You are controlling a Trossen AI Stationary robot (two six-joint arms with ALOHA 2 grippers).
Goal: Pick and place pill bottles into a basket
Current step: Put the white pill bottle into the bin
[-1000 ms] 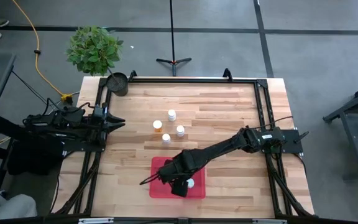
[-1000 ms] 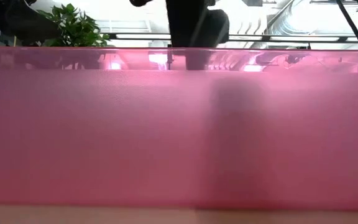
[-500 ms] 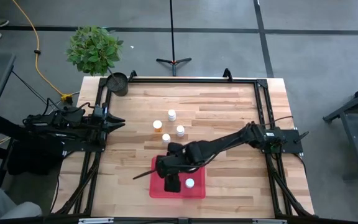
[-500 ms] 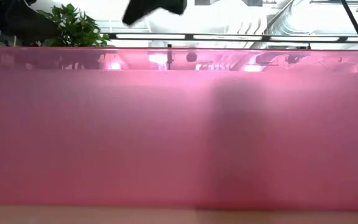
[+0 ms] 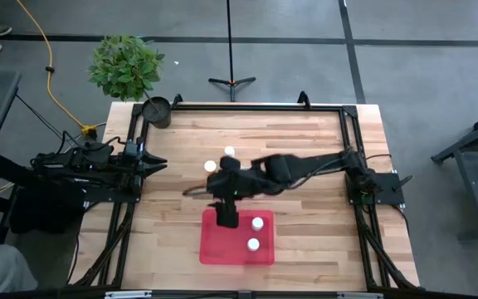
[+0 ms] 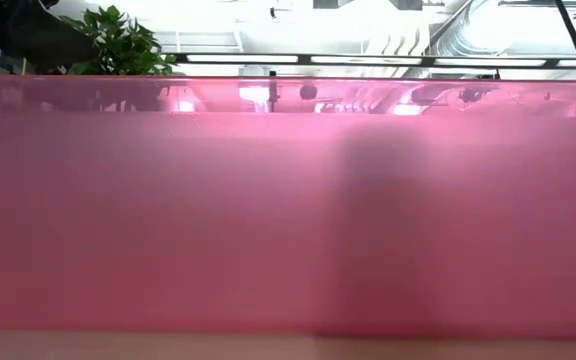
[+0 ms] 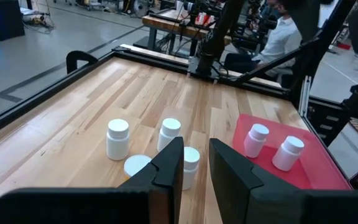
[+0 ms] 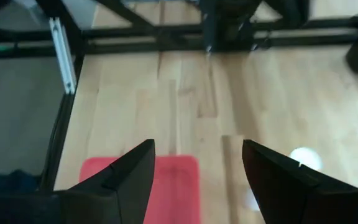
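In the high view we see the right gripper [image 5: 225, 184] at the centre of the frame, over the wooden table [image 5: 305, 141] just above the top edge of the red basket [image 5: 210, 249]; in the right wrist view its two dark fingers [image 8: 129, 171] stand apart with nothing between them. Two pill bottles [image 5: 257, 223] [image 5: 253, 244] with white caps stand in the right half of the basket, which lies in the lower middle of the frame. Two more white-capped pill bottles show on bare wood just above the gripper; the arm hides the rest of that cluster, but the left wrist view shows four bottles [image 7: 117, 138] grouped there. The left gripper [image 5: 161, 164] rests at the left edge of the table, fingers partly open. In the low view the basket's pink wall [image 6: 288, 210] fills the frame.
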